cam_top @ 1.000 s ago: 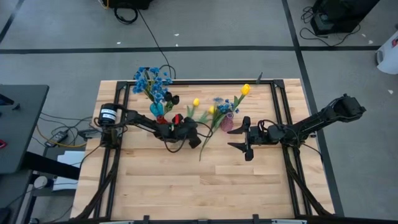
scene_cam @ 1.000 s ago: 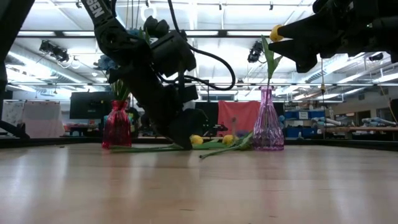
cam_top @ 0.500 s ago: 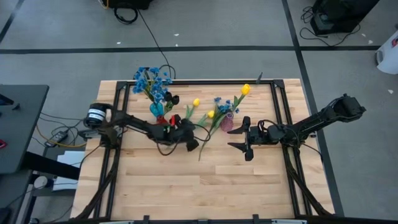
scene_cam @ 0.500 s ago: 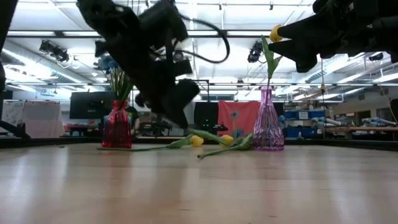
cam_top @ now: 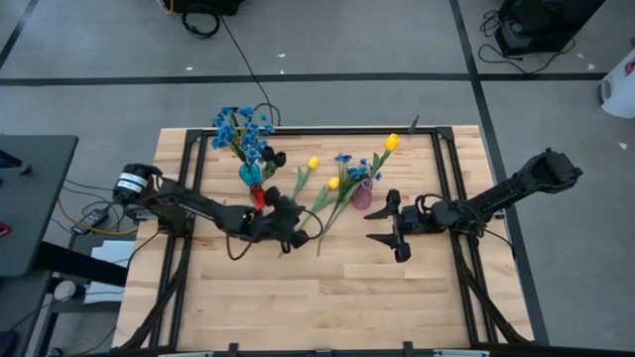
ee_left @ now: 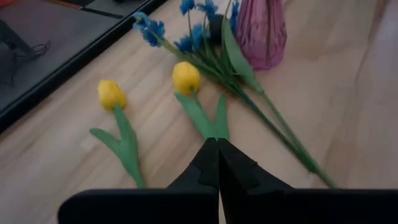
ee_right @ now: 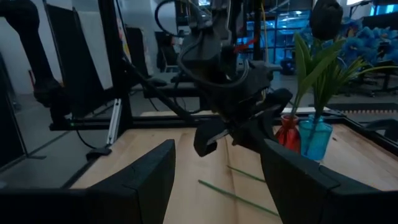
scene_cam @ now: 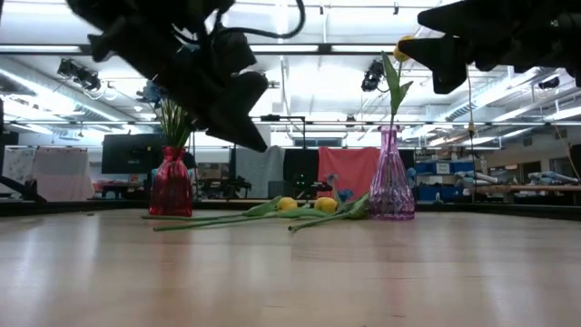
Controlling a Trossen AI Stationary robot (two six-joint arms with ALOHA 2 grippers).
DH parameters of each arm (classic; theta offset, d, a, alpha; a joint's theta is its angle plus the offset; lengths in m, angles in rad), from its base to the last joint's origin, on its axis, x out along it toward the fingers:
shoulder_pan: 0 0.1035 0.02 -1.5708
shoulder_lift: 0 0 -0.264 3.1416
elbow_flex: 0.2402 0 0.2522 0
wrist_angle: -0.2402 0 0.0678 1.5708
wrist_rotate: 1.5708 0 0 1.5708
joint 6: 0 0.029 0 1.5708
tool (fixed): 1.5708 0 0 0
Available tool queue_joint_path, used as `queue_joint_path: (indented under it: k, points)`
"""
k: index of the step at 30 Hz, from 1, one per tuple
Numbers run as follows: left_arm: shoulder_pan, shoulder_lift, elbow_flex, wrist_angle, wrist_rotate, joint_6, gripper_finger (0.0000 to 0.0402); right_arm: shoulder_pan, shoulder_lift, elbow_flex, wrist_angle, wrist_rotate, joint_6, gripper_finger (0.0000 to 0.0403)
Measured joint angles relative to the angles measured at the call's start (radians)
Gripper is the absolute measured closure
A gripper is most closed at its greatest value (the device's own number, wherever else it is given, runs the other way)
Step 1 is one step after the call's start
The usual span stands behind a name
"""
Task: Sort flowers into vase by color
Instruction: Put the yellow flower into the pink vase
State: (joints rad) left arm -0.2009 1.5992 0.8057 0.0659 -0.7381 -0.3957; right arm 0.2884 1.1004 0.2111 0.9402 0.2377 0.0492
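Wooden table (cam_top: 327, 297) with a black frame around its edge, seen from above; both arms reach in toward the middle.

Left arm stretches across from the table's left side. Left gripper (cam_top: 294, 238) hangs above the wood, clear of the surface in the low view, fingers pressed together with nothing between them (the wrist view shows the two dark tips meeting in a point). It sits just short of the loose stems.

Right arm comes in from the right side. Right gripper (cam_top: 389, 226) hovers raised near the purple vase, its fingers (ee_right: 149, 171) spread apart and empty.

Vases, back half of the table: red vase (scene_cam: 171, 186) and blue vase (cam_top: 249, 175) close together on the left, holding a bunch of blue blossoms (cam_top: 241, 127) and two dark tulips (cam_top: 279, 158); which stem is in which vase I cannot tell. Purple vase (scene_cam: 391, 182) stands toward the centre-right with one yellow tulip (cam_top: 393, 142) upright in it.

Loose flowers lie flat on the table between the two vase groups: two yellow tulips (ee_left: 186, 77), (ee_left: 108, 94) side by side with broad green leaves, and a blue-blossom stem (ee_left: 186, 42) whose head lies just beside the purple vase's foot. Their long green stems (cam_top: 322, 238) run toward the front of the table.
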Motion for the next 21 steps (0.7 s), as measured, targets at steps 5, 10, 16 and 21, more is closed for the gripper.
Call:
queue_joint_path:
  k: [5, 10, 16, 21]
  points:
    - [-0.034, -0.01, -0.082, 0.161, 0.015, 0.001, 0.04, 0.005, 0.0, 0.0, 0.017, 0.004, 0.034, 0.0159]
    - [-0.043, -0.005, -0.109, 0.177, 0.056, -0.086, 0.0391, 0.005, 0.012, 0.0, 0.016, 0.034, 0.088, 0.0159]
    - [-0.04, 0.013, -0.11, 0.208, 0.023, -0.117, 0.0345, 0.005, 0.036, 0.027, 0.012, 0.08, 0.07, 0.0159]
    - [-0.027, 0.074, -0.109, 0.272, -0.009, -0.104, 0.028, 0.005, 0.068, 0.048, 0.01, 0.06, 0.027, 0.0159]
